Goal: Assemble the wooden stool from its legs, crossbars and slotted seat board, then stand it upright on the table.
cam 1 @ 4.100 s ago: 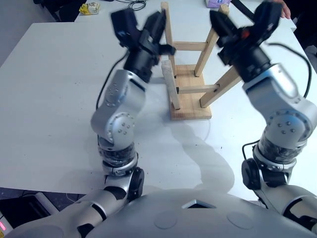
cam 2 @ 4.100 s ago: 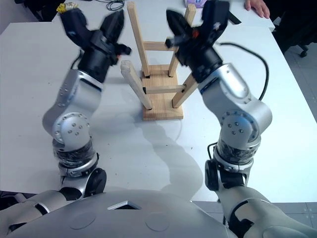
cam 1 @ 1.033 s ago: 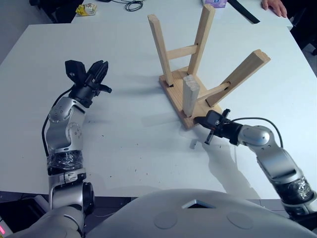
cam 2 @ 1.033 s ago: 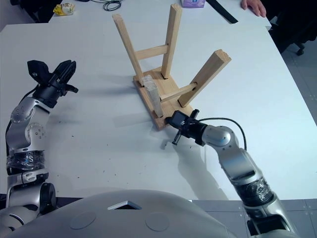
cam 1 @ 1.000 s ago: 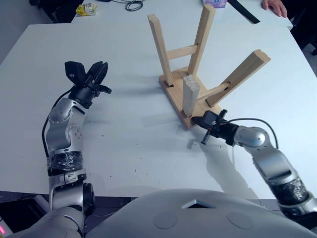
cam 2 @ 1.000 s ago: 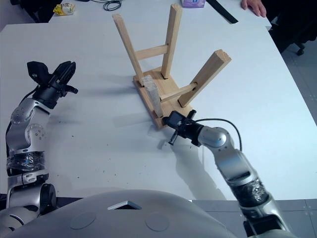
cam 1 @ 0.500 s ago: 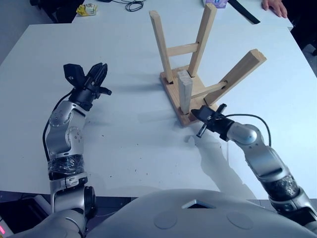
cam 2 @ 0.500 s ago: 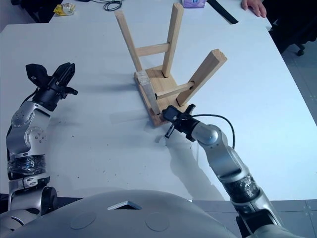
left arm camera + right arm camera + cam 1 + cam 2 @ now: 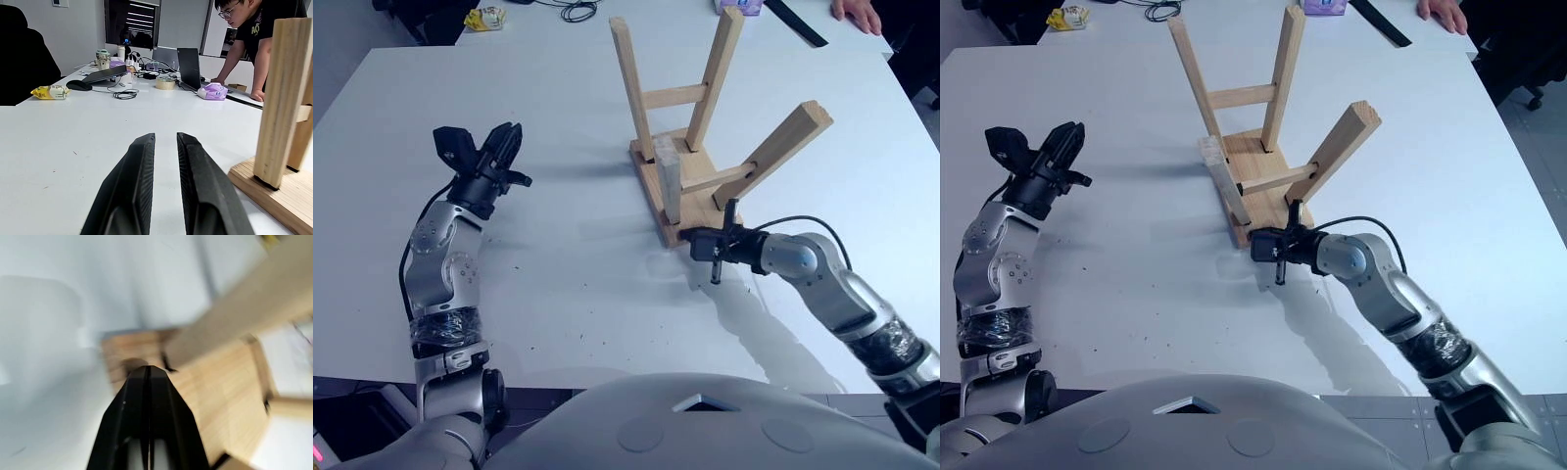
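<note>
While the white table (image 9: 558, 98) carries everything, the stool (image 9: 690, 147) sits upside down mid-table toward the right, seat board (image 9: 700, 208) flat on the surface and legs pointing up. The two far legs (image 9: 631, 88) stand near upright and the near leg (image 9: 668, 186) leans slightly, while the right-side leg (image 9: 773, 152) splays out hard to the right. An upper crossbar (image 9: 674, 97) links the far pair, a lower crossbar (image 9: 717, 179) runs to the splayed leg. The right gripper (image 9: 1257, 245) is low at the board's near corner, fingers pressed together, gripping nothing; contact unclear. The left gripper (image 9: 166, 138) hangs well left of the stool, a narrow gap between its fingers, empty.
</note>
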Action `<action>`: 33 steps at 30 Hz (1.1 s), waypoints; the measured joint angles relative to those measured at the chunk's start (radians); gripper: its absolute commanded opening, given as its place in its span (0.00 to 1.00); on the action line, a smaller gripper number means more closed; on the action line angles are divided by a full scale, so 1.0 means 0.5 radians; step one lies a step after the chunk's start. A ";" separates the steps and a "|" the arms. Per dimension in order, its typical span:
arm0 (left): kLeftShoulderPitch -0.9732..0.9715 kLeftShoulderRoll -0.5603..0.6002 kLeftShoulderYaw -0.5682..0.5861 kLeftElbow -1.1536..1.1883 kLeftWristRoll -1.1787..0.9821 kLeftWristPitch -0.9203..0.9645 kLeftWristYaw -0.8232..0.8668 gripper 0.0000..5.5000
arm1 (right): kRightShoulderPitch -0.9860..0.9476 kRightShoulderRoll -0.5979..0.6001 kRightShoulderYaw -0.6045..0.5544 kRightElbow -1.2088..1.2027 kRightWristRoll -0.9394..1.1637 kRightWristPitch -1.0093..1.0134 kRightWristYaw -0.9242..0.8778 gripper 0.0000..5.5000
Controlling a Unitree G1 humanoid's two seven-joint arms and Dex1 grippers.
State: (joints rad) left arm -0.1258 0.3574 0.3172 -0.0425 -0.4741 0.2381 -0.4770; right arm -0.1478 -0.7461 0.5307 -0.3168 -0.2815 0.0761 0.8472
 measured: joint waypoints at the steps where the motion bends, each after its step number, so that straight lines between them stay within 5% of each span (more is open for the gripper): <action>1: 0.003 -0.007 0.001 -0.006 0.000 -0.010 0.003 0.15 | -0.014 -0.049 -0.003 0.021 0.026 -0.093 0.061 0.00; 12: 0.129 -0.008 -0.011 -0.085 -0.002 -0.024 -0.037 0.15 | -0.021 -0.671 -0.326 0.524 0.298 -0.810 0.425 0.00; 25: 0.166 0.042 -0.100 -0.131 -0.018 0.064 -0.162 0.15 | 0.023 -0.511 -0.746 0.583 0.720 -0.332 0.438 0.00; 33: 0.071 0.086 -0.300 0.187 0.216 0.282 -0.036 0.12 | -0.005 -0.310 -0.743 0.650 0.545 -0.153 0.171 0.00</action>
State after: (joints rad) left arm -0.0903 0.4004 0.1673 0.0509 -0.3661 0.3792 -0.4951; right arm -0.1502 -0.9011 0.1594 0.0083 -0.0088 -0.0006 0.9329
